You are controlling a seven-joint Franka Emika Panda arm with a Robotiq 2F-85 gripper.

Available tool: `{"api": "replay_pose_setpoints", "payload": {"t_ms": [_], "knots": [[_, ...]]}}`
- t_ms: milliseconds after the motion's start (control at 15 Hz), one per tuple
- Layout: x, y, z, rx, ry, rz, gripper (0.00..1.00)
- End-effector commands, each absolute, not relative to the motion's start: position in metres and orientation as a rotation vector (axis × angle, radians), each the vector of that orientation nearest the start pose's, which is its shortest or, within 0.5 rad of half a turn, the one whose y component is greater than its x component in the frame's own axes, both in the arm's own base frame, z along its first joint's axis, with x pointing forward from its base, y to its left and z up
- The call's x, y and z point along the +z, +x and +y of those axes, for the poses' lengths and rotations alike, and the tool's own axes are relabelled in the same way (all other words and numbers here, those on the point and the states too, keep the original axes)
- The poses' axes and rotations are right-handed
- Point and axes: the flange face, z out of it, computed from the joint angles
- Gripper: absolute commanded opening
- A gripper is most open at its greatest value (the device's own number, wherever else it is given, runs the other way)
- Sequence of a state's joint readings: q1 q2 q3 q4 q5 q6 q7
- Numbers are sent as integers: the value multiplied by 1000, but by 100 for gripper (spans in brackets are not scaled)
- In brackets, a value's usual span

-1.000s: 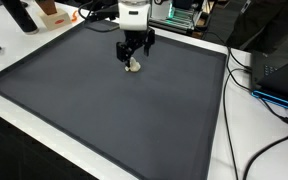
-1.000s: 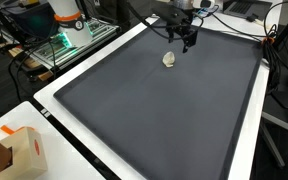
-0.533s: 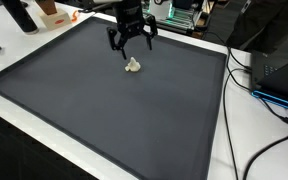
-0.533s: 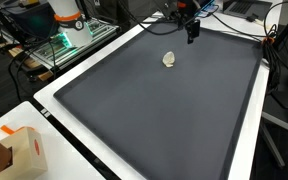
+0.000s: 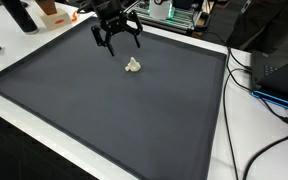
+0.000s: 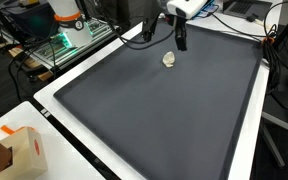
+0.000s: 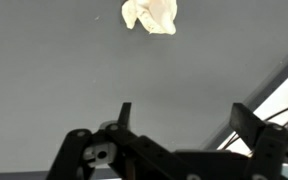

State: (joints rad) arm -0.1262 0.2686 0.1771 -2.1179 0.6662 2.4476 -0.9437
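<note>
- Overhead, the robot's claw (image 5: 116, 42) is hanging above the far end of a dark grey mat (image 5: 104, 115), its black fingers (image 5: 100, 42) spreading wide and gripping nothing.
- A small crumpled white wad (image 5: 133, 66) is lying on the mat just beside the claw, clear of the fingers and touching neither of them.
- In an exterior view, the claw (image 6: 181, 38) is hovering just past the wad (image 6: 169, 60), with a strip of bare mat (image 6: 154, 115) showing between them.
- The wrist view is looking down past the claw (image 7: 184, 115). The wad (image 7: 150, 14) is sitting at the top edge of that picture, well ahead of the two fingertips (image 7: 124, 112), and only grey mat (image 7: 64, 70) is lying between the jaws.
- The mat is covering most of a white desk (image 5: 222, 140), whose pale rim is showing along the mat's edges in both exterior views.
- Black cables (image 5: 246, 75) are trailing over the desk's rim beside dark equipment (image 5: 279, 60).
- A cardboard box (image 6: 19, 150) with orange marking is standing beside the desk in an exterior view, well apart from the wad.
</note>
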Motion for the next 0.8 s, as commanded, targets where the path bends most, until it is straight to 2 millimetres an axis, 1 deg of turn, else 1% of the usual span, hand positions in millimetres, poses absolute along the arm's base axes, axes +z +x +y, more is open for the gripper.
{"api": "replay_pose_setpoints", "payload": {"t_ms": [0, 333, 533, 733], "knots": [[272, 561, -4, -400, -2561, -384, 100], [235, 541, -40, -432, -2431, -41, 100], [211, 529, -53, -413, -2376, 82, 100], [190, 519, -61, -358, -2319, 165, 100]]}}
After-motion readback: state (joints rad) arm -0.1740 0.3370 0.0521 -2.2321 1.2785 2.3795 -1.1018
